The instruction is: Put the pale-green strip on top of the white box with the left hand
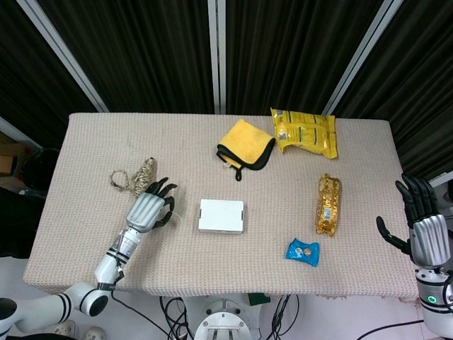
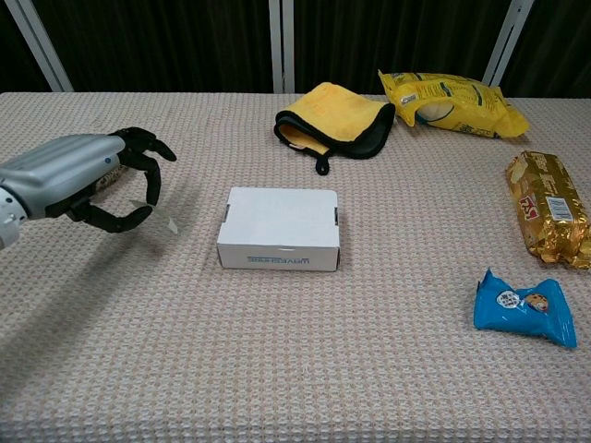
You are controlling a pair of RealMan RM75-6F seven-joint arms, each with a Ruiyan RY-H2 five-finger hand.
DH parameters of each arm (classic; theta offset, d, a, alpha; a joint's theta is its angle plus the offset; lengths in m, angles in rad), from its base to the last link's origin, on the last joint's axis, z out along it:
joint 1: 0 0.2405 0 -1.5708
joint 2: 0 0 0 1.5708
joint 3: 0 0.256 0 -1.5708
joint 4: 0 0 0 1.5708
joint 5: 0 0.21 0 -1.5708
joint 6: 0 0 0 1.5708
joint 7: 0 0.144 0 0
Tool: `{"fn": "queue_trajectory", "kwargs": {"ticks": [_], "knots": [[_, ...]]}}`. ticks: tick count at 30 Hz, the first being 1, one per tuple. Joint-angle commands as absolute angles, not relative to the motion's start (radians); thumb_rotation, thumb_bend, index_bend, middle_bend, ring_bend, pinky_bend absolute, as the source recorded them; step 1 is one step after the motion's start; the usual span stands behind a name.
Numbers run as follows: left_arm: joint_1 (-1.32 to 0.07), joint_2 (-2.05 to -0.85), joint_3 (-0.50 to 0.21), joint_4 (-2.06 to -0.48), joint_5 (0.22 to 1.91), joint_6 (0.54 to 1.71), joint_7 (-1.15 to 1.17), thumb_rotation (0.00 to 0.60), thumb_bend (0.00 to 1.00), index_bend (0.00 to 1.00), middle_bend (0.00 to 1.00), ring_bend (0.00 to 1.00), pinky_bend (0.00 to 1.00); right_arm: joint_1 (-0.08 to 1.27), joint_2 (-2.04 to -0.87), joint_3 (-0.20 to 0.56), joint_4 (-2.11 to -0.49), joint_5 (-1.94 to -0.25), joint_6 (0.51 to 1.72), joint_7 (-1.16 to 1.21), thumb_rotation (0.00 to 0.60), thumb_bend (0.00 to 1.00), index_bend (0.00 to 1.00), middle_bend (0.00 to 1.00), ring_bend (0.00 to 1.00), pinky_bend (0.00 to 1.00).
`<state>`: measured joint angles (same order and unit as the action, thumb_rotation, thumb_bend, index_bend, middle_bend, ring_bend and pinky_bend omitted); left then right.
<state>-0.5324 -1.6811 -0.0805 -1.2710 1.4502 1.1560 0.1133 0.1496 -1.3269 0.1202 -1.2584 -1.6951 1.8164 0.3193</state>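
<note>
One thin pale-green strip (image 2: 159,216), tilted, pinched by the left robot hand (image 2: 88,180), right robot hand (image 1: 423,219) spread wide

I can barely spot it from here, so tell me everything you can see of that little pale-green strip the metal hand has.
The pale-green strip is a small, thin, flat sliver, pale and slightly see-through looking. The left hand pinches it near the middle between its dark fingertips, so the strip hangs tilted downward, apparently clear of the woven table cover. It sits left of the white box, not touching it. The head view shows it only faintly.
</note>
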Motion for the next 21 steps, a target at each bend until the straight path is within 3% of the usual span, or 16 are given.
{"fn": "queue_trajectory", "kwargs": {"ticks": [1,12,21], "knots": [[-0.542,-1.654,-0.093,-1.317,1.457,1.162,0.131,0.600,0.45,0.59,0.18,0.04,0.16,0.150,-1.325,0.122,-1.260,-1.695,1.819,0.320,0.600,0.35,0.00,0.00,0.00,0.00],[-0.630,-1.609,-0.134,-1.544,1.399,1.048,0.341,0.600,0.45,0.59,0.18,0.04,0.16,0.144,-1.312,0.137,-1.273,-1.687,1.842,0.340,0.600,0.35,0.00,0.00,0.00,0.00],[-0.697,-1.688,-0.165,-1.526,1.308,0.989,0.471,0.600,0.46,0.59,0.18,0.04,0.16,0.123,-1.284,0.148,-1.273,-1.667,1.866,0.368,0.600,0.35,0.00,0.00,0.00,0.00]]}}
